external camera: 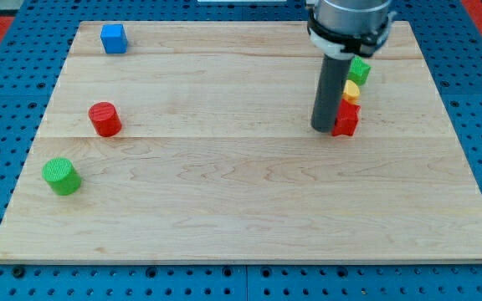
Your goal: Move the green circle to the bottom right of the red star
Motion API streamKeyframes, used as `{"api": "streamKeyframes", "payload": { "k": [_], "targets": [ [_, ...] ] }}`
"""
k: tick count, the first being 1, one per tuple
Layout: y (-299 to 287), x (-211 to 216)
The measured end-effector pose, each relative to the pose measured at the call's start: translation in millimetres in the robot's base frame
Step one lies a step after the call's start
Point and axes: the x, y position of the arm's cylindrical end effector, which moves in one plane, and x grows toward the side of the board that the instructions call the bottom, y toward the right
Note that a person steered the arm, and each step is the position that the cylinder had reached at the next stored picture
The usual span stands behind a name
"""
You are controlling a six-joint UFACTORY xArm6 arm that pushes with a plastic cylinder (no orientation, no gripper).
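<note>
The green circle [61,176] is a short green cylinder near the board's left edge, in the lower left. The red star [346,118] lies right of centre in the upper part of the board, partly hidden by my rod. My tip [322,128] rests on the board touching the red star's left side, far to the right of the green circle.
A red cylinder [105,119] stands up and right of the green circle. A blue cube [114,38] sits at the top left. A yellow block [351,90] and a green block [359,70] are stacked in a line just above the red star. The wooden board [241,209] lies on a blue pegboard.
</note>
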Motion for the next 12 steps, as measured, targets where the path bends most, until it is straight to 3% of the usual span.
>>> {"api": "streamKeyframes", "payload": {
  "k": [1,2,3,5,6,7,8,9,10,11,12],
  "targets": [
    [-3.3,3.3],
    [-80.4,23.8],
    [-111.9,31.1],
    [-113.5,31.1],
    [-161.0,46.4],
    [-222.7,112.7],
    [-316.9,133.0],
    [-412.5,104.6],
    [-387.5,57.1],
    [-329.1,78.8],
    [-323.5,102.4]
  ]
}}
